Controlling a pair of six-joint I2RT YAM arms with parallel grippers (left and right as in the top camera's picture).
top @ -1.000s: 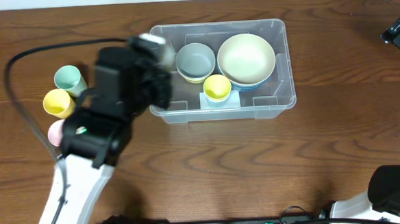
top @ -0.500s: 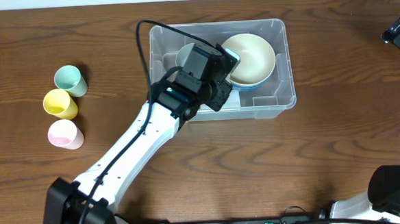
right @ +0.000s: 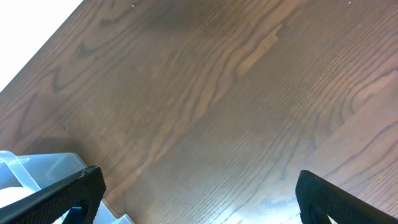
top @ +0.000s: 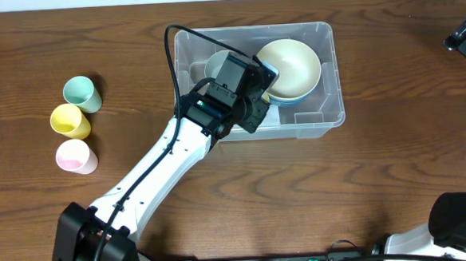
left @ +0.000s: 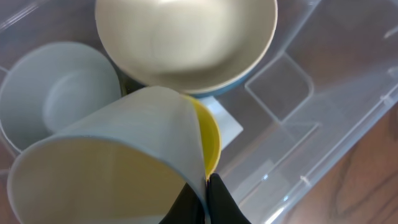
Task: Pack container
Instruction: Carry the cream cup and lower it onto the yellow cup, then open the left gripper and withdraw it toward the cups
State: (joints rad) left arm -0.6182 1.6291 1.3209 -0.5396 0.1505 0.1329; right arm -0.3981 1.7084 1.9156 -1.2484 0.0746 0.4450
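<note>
The clear container (top: 316, 123) stands at the table's back middle. It holds a cream bowl (top: 287, 66) stacked on a blue one, a grey bowl (top: 217, 65) and a yellow cup (left: 211, 134). My left gripper (left: 207, 200) is just above the container and shut on the rim of a pale blue cup (left: 112, 155). It holds that cup tilted just over the yellow cup. In the overhead view the left arm (top: 235, 94) hides both cups. My right gripper (right: 199, 193) is open and empty over bare table at the far right.
Three loose cups stand in a column at the left: teal (top: 81, 94), yellow (top: 69, 121) and pink (top: 75, 156). A white label (left: 225, 123) lies on the container floor. A black cable (top: 170, 62) arcs over the container's left wall.
One second ago my left arm was over the table beside the loose cups; it swung right over the container. In the last half second it barely moved. The right arm is still.
</note>
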